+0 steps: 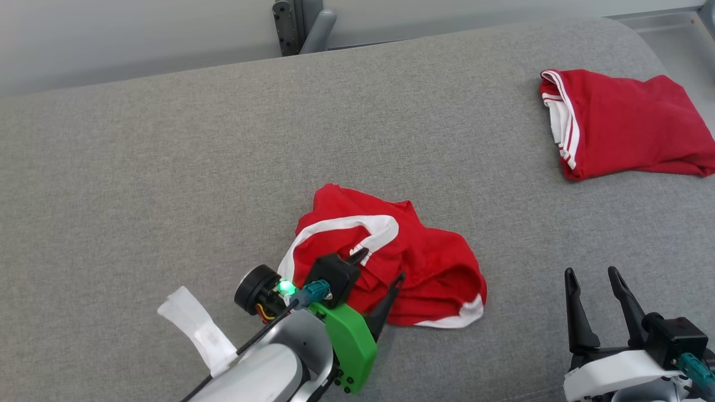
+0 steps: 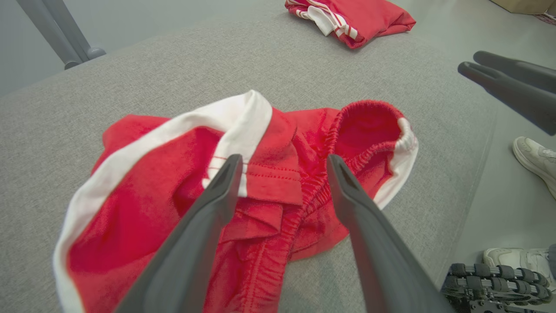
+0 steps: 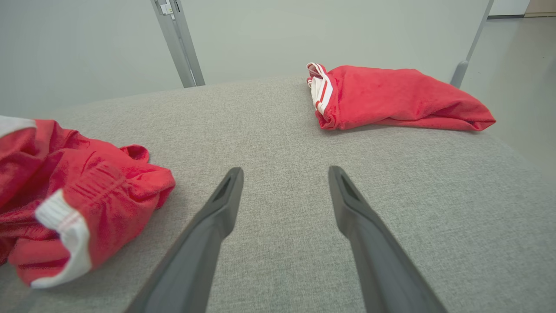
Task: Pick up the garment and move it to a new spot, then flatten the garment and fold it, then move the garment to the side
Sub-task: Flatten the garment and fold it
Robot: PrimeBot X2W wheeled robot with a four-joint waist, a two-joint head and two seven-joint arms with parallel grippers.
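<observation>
1. Left hand (image 1: 379, 268): nearest item, at the near left edge of the garment. Its two fingers are spread wide, one on each side of a bunched seam, with the tips over the cloth. Nothing is clamped between them. Whether the tips touch the cloth cannot be told. A green cover (image 1: 349, 340) sits on the wrist, and a white tag (image 1: 195, 329) hangs from the forearm to the left of the garment.

2. Right hand (image 1: 591, 272): well to the right of the garment and level with its near edge. The fingers are spread wide and point away over bare cloth. It is empty and touches nothing.

3. Garment (image 1: 430, 262): red shorts with white trim and an elastic waistband. They lie crumpled in a loose heap on the tabletop (image 1: 167, 167), near its front edge and about midway across. One white-edged leg opening faces up on the left, and a white cuff shows at the right corner.

4. Shoe (image 2: 534, 158): pale, on the floor beyond the tabletop's edge, to the right of the garment in the left wrist view.

5. Folded garment (image 1: 625, 128): red with white stripes, folded flat. It lies far right of the garment, well apart from it, near the tabletop's far right corner.

6. Post (image 1: 301, 25): grey metal, behind the tabletop's far edge, beyond the garment.
</observation>
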